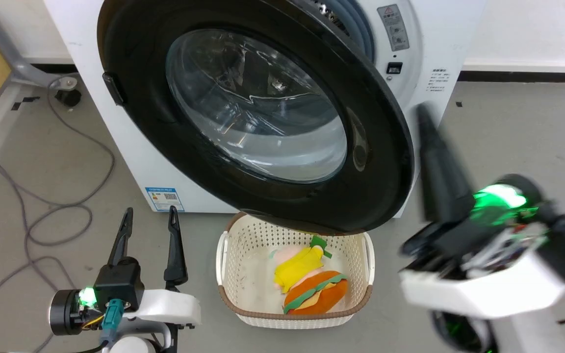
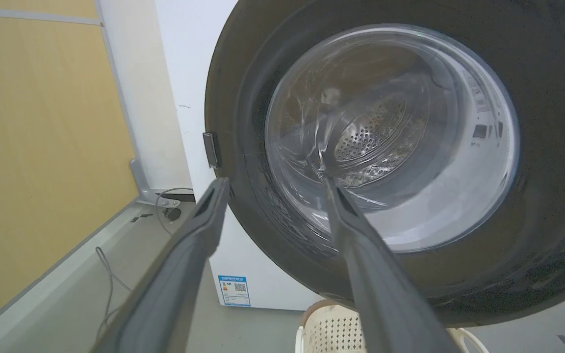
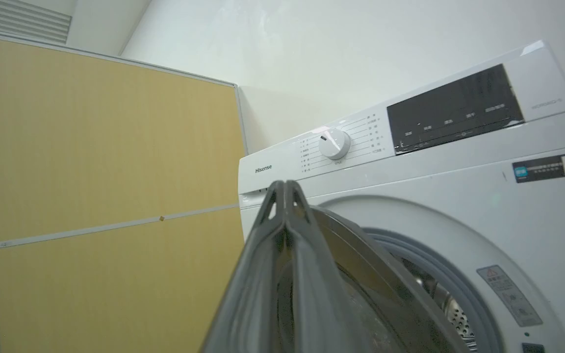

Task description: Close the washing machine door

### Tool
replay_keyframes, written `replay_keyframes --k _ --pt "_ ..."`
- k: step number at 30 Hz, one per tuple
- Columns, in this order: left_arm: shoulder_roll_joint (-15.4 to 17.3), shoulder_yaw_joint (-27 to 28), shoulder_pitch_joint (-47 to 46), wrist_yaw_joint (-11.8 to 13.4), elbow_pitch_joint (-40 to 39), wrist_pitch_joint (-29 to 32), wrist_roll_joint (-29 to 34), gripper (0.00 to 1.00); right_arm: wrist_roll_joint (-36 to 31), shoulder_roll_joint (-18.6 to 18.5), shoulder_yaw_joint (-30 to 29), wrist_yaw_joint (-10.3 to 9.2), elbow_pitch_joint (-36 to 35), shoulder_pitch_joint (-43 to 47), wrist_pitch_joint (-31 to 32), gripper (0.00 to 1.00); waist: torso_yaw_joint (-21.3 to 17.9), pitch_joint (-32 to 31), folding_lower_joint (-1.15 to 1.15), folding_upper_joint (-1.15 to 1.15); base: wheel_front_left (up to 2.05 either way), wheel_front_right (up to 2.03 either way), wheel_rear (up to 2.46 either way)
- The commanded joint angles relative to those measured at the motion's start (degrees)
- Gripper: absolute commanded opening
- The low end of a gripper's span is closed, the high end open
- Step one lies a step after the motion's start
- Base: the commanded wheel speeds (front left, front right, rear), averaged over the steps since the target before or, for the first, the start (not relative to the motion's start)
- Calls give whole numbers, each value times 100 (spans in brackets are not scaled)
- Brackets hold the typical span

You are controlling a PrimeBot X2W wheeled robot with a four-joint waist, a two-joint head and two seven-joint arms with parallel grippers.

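The washing machine door (image 1: 263,113) hangs swung out from the washer (image 1: 439,49). Your right gripper (image 1: 423,112), fingers clenched on nothing, sits before the washer's right front, which looks like the reach step. The left gripper (image 1: 150,212) is released. Next, press the door's rim toward the washer.

Door (image 1: 258,108): glossy black plastic ring around smooth clear glass. Washer (image 1: 130,162): smooth white painted front. Drum (image 2: 366,139): perforated bright metal. Basket (image 1: 243,240): perforated matt plastic. Toys (image 1: 312,294): soft felt-like cloth. Floor (image 1: 508,147): smooth, matt grey. Panel (image 3: 106,171): matt wood-grain laminate.
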Motion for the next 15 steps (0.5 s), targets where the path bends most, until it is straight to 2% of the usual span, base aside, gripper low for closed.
replay_keyframes --k 1,5,9,12,15 --pt "-30 37 44 -28 -41 -25 43 100 64 -126 229 29 38 -107 -25 0 22 30 1 0 0 0 0" --pt "-58 88 23 -54 -104 -25 67 100 172 -606 1103 29 300 -171 -25 0 59 122 1 0 0 0 0" --pt "-87 114 -39 -64 -171 -25 107 100 -21 -1137 1831 29 685 -258 -25 0 101 263 1 0 0 0 0" --pt "-110 121 -98 -71 -217 -25 126 100 -205 -1427 2107 29 1040 -348 -25 0 142 391 1 0 0 0 0" --pt "-131 131 -156 -79 -245 -25 136 100 -243 -1593 2067 29 1434 -435 -25 0 183 523 1 0 0 0 0"
